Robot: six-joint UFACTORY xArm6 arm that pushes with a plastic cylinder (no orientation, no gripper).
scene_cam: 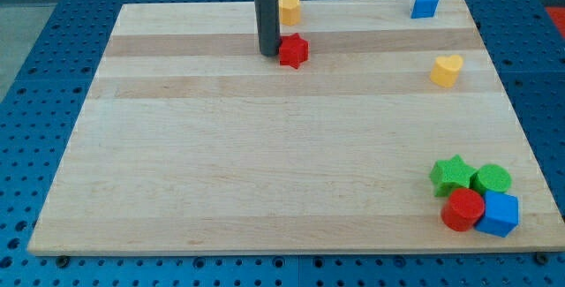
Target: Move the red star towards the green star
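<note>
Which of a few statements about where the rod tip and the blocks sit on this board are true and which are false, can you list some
1. My tip is just left of the red star. True.
2. The green star sits at the view's top left. False: it is at the bottom right, in a cluster.
3. The red cylinder sits beside the blue cube. True.
4. The yellow heart touches the blue triangular block. False: they lie apart.

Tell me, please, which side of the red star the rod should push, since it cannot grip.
Push its upper-left face. The green star lies far toward the view's bottom right of the red star, and my tip already sits against its left side.
</note>
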